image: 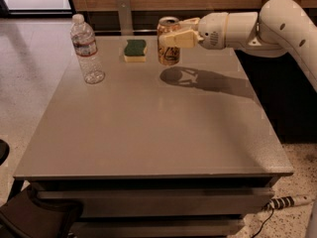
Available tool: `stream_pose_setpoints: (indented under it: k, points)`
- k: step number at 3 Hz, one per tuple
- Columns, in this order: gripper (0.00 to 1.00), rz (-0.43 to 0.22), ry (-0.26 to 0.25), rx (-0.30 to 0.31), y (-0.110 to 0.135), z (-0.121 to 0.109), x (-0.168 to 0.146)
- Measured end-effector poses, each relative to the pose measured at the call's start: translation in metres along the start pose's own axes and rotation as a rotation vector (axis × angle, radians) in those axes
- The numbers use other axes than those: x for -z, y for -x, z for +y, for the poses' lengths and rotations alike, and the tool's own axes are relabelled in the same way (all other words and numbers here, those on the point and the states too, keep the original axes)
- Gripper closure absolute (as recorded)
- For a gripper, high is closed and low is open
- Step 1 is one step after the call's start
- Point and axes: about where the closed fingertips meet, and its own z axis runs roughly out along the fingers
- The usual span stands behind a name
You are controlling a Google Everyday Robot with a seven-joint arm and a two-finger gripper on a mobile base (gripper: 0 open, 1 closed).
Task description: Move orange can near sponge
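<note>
The orange can (pixel 168 44) is upright at the far side of the grey table (pixel 148 128), with dark curly markings and a silver top. My gripper (pixel 174 35) is shut on the can's upper part, reaching in from the right on a white arm. The can hangs just right of the sponge (pixel 134 50), a wavy-edged pad with a dark green top over a pale yellow base. Whether the can's base touches the table I cannot tell; its shadow falls on the table to the right.
A clear plastic water bottle (pixel 86 49) stands at the table's far left. A wooden rail with a metal post (pixel 124 14) runs behind the table. A power strip (pixel 285 202) lies on the floor at the lower right.
</note>
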Motion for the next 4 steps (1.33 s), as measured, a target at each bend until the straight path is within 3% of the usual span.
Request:
stream_pose_setpoints:
  k: [1, 2, 3, 4]
  points:
    - [1.00, -0.027, -0.132, 0.029, 0.006, -0.055, 0.009]
    - [1.00, -0.041, -0.190, 0.043, -0.003, -0.081, 0.004]
    - [1.00, -0.043, -0.198, 0.056, -0.016, -0.096, -0.016]
    - [1.00, -0.024, -0.182, 0.026, -0.035, -0.104, -0.054]
